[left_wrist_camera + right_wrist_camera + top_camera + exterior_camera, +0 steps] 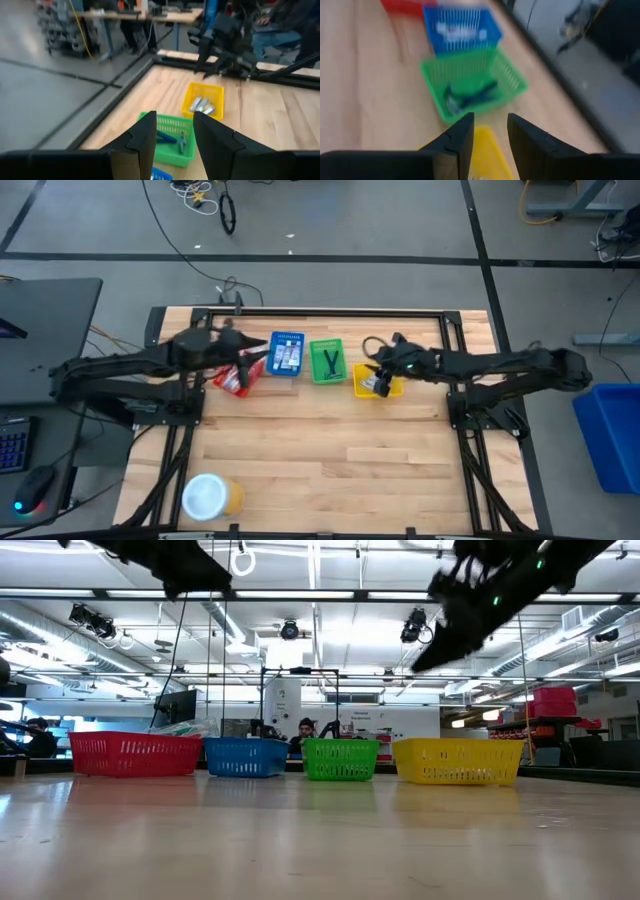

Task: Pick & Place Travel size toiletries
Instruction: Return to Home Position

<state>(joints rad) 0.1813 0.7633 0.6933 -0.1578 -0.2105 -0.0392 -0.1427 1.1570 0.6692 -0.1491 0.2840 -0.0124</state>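
- Currently the left gripper [175,134] hangs above the table [330,470], over the red bin [232,380]. Its fingers are spread, with nothing between them.
- The right gripper [490,131] hangs over the yellow bin [368,388], on the side towards the green bin [327,361]. Its fingers are spread too, and nothing is held.
- Four bins sit in a row on the far half of the table. In the high view, left to right, they are red, then the blue bin [287,354], then green, then yellow. Neighbours stand just beside each other.
- White tubes [287,359] with blue print lie inside the blue bin.
- Dark sticks [329,364] lie crossed inside the green bin.
- Silvery tubes [201,105] lie bunched inside the yellow bin.
- The red bin's contents are mostly hidden under the left arm. Something pale shows, but I cannot tell what it is.
- The low view shows both grippers raised well clear of the bin rims.
- A white-lidded yellow jar [207,496] sits at the near left of the table, well apart from the bins.
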